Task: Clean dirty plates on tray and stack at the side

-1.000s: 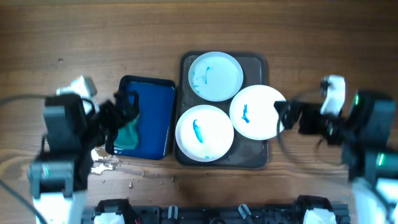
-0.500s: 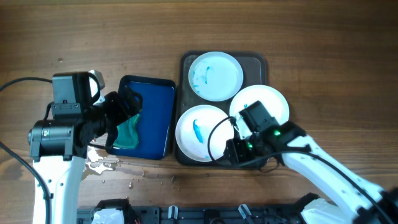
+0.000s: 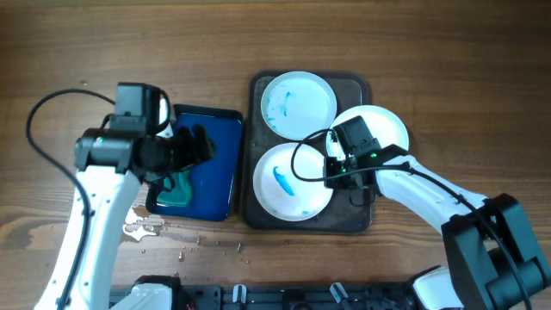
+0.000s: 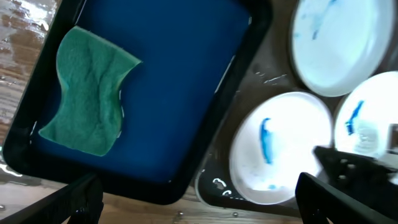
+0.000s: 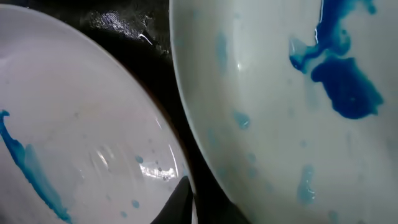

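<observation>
Three dirty plates with blue smears lie on the dark tray [image 3: 357, 220]: a far plate [image 3: 298, 103], a near-left plate [image 3: 293, 182] and a right plate [image 3: 383, 129]. My right gripper [image 3: 340, 168] is shut on the near-left plate's right rim, between it and the right plate. In the right wrist view the near-left plate and the right plate [image 5: 280, 93] share the frame, with one dark fingertip [image 5: 180, 199] at the edge of the near-left plate [image 5: 81, 137]. My left gripper [image 3: 194, 146] hangs open over the blue tray [image 3: 215, 164], holding nothing.
A green sponge [image 3: 176, 185] lies at the near-left end of the glossy blue tray [image 4: 180, 81], below and left of the left gripper [image 4: 208, 202]. Water drops [image 3: 146, 226] spot the wood in front of the blue tray.
The right arm swung in from the right edge onto the tray and its gripper closed on the near-left plate's rim; the right plate shifted slightly up and right. The left arm moved right, over the blue tray.
</observation>
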You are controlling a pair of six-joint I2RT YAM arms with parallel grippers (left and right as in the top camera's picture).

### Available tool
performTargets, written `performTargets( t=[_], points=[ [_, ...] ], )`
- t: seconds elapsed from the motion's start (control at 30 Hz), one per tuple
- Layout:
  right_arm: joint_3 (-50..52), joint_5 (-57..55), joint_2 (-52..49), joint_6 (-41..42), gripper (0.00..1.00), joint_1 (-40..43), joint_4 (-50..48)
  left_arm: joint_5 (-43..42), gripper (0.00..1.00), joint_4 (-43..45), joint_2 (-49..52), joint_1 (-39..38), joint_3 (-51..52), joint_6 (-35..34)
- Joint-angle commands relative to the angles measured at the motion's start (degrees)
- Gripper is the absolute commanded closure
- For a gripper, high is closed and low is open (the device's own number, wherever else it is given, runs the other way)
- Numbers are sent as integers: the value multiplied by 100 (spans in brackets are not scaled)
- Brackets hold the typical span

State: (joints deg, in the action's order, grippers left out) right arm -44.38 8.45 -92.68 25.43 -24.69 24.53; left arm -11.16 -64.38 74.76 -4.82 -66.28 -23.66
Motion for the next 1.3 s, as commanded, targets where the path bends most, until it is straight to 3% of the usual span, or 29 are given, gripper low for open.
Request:
performTargets(
  t=[0.0, 0.07, 0.3, 0.37, 0.43, 0.47, 0.63, 0.73, 0.77, 0.9, 1.03, 1.13, 1.2, 1.27],
  points=[
    [-46, -380, -129, 68, 96, 57, 9, 470, 13, -120, 400, -33, -11, -131],
    [-46, -378, -129, 2, 95, 57, 7, 1220, 20, -11, 743, -33, 297, -675],
    [-46, -380, -129, 4, 94, 57, 9, 1628, 37, 1386, 2275, 144, 1036, -726],
    [-46, -380, -129, 4, 95, 55, 11, 1714, 47, 1574, 2667, 146, 1036, -680],
    [-46, -378, -129, 7, 94, 55, 11, 1220, 88, 1714, 2870, 118, 1036, -658],
    [-46, -378, -129, 9, 94, 55, 11, 1016, 96, 1711, 2861, 118, 1036, -658],
    [-46, -378, -129, 4, 94, 57, 11, -127, 94, 1714, 2667, 118, 953, -356],
    [-46, -380, -129, 4, 94, 55, 17, -133, 52, 1615, 2583, 118, 872, -354],
    [-46, -380, -129, 7, 94, 55, 20, 197, 44, 1506, 2583, 118, 872, -354],
    [-46, -380, -129, 7, 93, 57, 17, 1740, 43, 1228, 2583, 118, 887, -361],
    [-46, -380, -129, 9, 93, 57, 20, 1794, 45, 1237, 2586, 118, 907, -553],
    [-46, -380, -129, 4, 93, 57, 50, 1482, 62, 931, 2518, 118, 826, -518],
    [-46, -378, -129, 7, 93, 57, 48, 1285, 59, 629, 2286, 118, 597, -511],
    [-46, -380, -129, 7, 93, 57, 57, 1416, 43, 479, 1891, 120, 546, -514]
  ],
)
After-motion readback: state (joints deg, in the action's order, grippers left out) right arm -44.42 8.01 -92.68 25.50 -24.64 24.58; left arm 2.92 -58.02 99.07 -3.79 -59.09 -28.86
